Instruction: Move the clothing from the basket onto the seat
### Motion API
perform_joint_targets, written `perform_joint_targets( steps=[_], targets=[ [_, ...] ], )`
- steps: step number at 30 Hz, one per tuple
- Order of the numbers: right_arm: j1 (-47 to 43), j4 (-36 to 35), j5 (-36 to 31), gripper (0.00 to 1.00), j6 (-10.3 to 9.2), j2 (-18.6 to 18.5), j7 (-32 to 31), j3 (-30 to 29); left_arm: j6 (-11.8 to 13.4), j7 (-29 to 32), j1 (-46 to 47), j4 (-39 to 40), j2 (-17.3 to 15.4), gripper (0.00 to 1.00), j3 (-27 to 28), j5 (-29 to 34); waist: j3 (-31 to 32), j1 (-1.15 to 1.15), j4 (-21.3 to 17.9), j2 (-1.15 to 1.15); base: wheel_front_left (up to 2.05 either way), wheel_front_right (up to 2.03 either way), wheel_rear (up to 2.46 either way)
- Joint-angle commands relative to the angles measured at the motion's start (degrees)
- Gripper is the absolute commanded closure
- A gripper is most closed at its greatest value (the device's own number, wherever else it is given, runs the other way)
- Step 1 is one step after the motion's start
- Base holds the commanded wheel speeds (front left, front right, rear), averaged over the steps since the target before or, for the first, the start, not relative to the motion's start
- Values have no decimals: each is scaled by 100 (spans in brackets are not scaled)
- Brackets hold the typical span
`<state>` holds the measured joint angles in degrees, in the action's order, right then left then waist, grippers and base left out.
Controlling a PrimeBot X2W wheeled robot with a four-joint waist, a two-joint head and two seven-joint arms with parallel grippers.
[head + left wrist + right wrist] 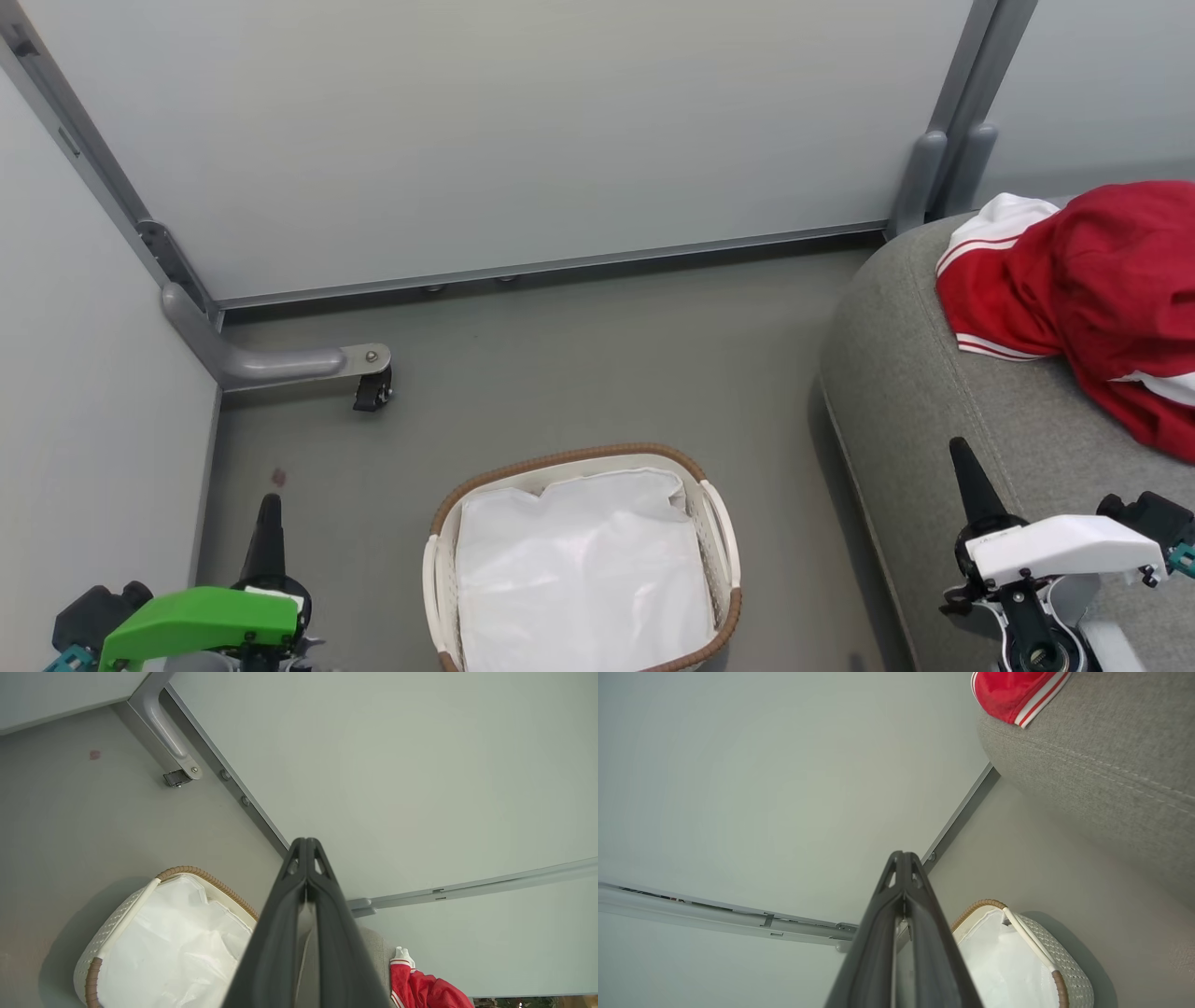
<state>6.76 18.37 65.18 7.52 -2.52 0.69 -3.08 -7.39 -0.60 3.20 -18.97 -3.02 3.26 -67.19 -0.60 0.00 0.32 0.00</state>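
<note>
I see the clothing [1092,289], red with white trim, heaped on the seat [934,401]. The basket [579,455] stands on the floor [560,373], white liner [579,569] inside. My left hand [269,509]: fingers pressed together, empty. My right hand [963,467]: likewise, near the seat's edge.

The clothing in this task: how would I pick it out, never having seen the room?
Find the big grey seat on the right of the head view. Crumpled on top of it lies the clothing, bright red with white panels and thin striped trim. By contrast, the basket on the floor holds a plain white liner.
</note>
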Motion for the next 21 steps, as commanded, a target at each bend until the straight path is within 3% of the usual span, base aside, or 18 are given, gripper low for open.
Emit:
perform_joint_targets(
  steps=[1, 21],
  targets=[
    [0, -83, 165, 100, -3, -33, -43, -36, -10, 35, 147, 77, -19, 100, 32, -143, 1, 0, -1, 0, 0, 0, 0],
    [-31, -234, 1191, 100, -4, -40, -323, -165, -13, 307, 232, 252, -6, 100, 160, -1103, 15, 0, -12, 0, 0, 0, 0]
  ],
)
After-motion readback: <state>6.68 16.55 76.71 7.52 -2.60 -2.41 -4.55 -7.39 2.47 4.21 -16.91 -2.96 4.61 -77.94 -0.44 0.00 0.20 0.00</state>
